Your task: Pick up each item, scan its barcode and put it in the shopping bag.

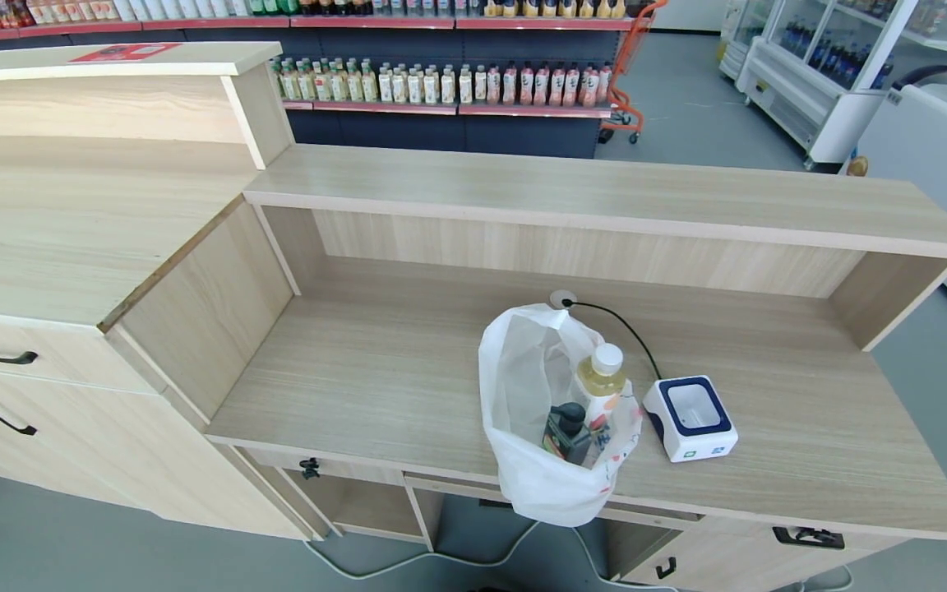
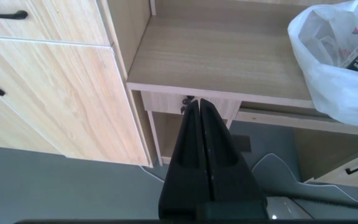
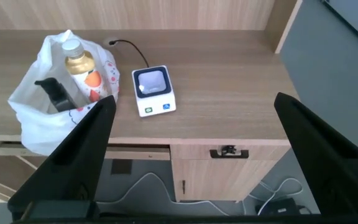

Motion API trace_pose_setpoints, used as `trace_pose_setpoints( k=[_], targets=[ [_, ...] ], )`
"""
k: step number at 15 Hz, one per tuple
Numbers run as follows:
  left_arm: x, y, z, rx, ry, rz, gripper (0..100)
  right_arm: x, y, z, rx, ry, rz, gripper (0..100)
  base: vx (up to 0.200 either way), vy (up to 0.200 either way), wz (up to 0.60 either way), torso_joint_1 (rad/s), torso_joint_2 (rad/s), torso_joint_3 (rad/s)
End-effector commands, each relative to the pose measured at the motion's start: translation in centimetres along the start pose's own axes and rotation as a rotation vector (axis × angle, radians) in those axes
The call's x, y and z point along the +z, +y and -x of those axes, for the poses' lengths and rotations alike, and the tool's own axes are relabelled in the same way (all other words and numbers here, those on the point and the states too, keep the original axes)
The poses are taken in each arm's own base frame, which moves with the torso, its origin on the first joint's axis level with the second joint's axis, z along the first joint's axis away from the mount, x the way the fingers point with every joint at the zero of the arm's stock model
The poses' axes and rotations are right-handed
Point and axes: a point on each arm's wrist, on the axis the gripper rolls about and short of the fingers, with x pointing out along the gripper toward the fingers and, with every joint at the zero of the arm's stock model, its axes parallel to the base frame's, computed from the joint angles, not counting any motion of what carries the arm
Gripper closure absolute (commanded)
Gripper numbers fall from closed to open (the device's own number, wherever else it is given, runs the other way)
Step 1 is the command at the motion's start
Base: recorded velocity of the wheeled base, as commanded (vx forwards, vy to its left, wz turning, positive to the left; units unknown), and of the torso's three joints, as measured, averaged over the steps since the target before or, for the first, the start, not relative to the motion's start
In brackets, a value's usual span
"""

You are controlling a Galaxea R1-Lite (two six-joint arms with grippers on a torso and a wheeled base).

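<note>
Since the bottle (image 1: 602, 380) & dark pump item (image 1: 568, 432) sit in the shopping bag (image 1: 523, 485) by the scanner (image 1: 690, 417), w/ my left gripper (image 2: 199, 104) pinched closed & right gripper (image 3: 196, 102) spread wide, main risk I'd guess: bag overhangs the counter (image 1: 358, 395) edge, may slip off.

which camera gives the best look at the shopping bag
Head view: the shopping bag stands whole, mouth open, a bottle inside. The right wrist view has it partly behind one of the fingers; the left wrist view catches its side, cropped.
</note>
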Motion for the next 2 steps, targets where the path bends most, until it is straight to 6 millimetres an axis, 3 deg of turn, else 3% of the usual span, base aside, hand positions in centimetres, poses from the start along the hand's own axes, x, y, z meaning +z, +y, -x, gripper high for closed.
trace_pose_setpoints(
  k=[1,2],
  targets=[
    [0.02,0.00,0.01,0.000,-0.001,0.000,100,0.00,0.01,-0.04,0.001,0.004,0.002,0,0.000,0.000,0.00,0.000,0.00,0.000],
    [-0.02,0.00,0.00,0.000,0.001,0.000,100,0.00,0.01,-0.04,0.001,0.004,0.002,0,0.000,0.000,0.00,0.000,0.00,0.000]
  ],
)
